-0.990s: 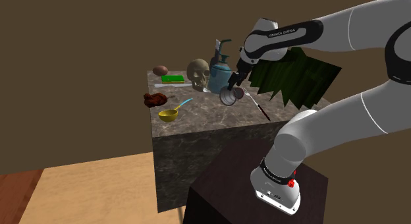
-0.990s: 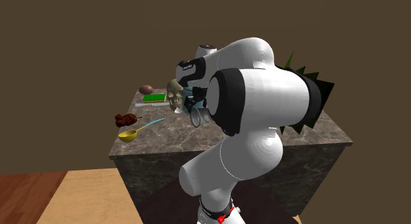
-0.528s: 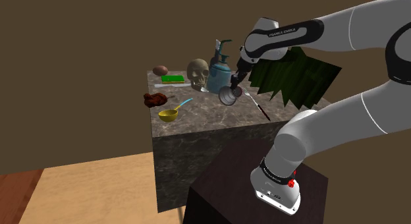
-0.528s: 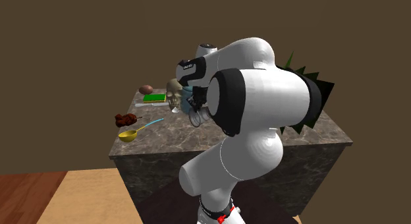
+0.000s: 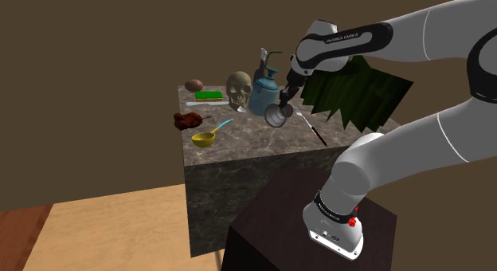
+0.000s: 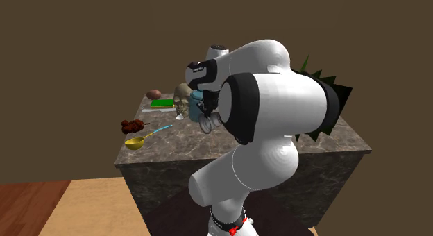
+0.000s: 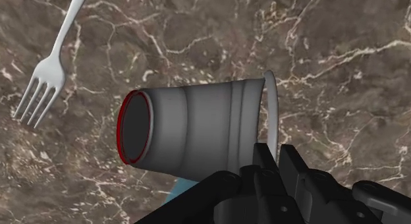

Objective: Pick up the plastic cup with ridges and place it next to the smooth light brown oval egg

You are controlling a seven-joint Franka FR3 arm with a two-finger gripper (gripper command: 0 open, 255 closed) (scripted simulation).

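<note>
So the gripper [image 7: 275, 158] is clamped shut on the cup [image 7: 197, 132], pinching the wall right at the wide rim; looks like one finger inside and one outside. The cup hangs sideways off it, up in the air over the marble counter [image 7: 342, 51], narrow red-edged end pointing away from the fingers, with a fork [image 7: 47, 79] lying on the counter below. It's grey with faint ridges near the rim. My guess is it's light, thin-walled and a bit squishy, so a rim pinch could flex it or let it swivel. Gentle squeeze and no jerky moves, I'd say. In the shoulder view the cup hangs in front of a blue bottle [image 5: 264, 92], near a skull [image 5: 240, 88], and the brown egg [image 5: 193, 84] is over at the far corner, well apart from the cup.
</note>
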